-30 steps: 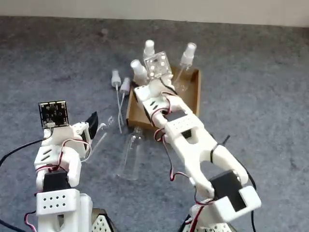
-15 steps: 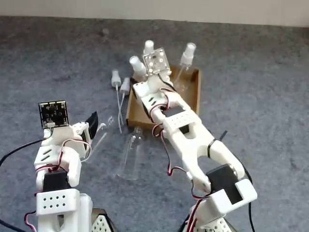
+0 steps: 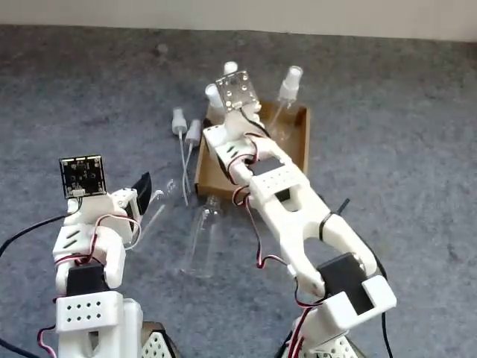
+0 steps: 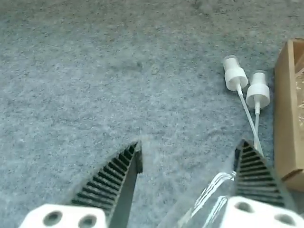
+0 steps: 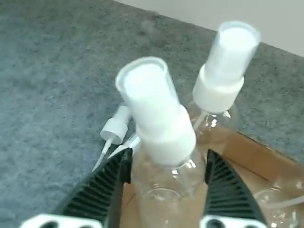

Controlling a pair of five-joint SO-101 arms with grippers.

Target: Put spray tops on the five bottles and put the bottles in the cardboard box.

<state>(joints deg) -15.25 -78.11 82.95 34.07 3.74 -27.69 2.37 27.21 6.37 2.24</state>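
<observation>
My right gripper (image 5: pixel 164 164) is opening around a clear bottle (image 5: pixel 159 142) with a white spray top, upright over the far left corner of the cardboard box (image 3: pixel 298 145). Two more capped bottles stand there, one (image 5: pixel 222 76) just behind it and another (image 3: pixel 289 82) further right. My left gripper (image 4: pixel 187 156) rests open near the table, with an uncapped clear bottle (image 4: pixel 211 197) lying against one finger. A second uncapped bottle (image 3: pixel 203 233) lies in front of the box. Two loose spray tops (image 4: pixel 236 76) (image 4: pixel 258 90) lie left of the box.
Grey carpet covers the table (image 3: pixel 387 97), with free room to the far left and right. The box's brown wall (image 4: pixel 289 109) stands close beside the loose spray tops. A pale wall runs along the table's far edge.
My right arm has carried the capped bottle a little farther back, toward the box's far left corner. The left arm has kept still.
</observation>
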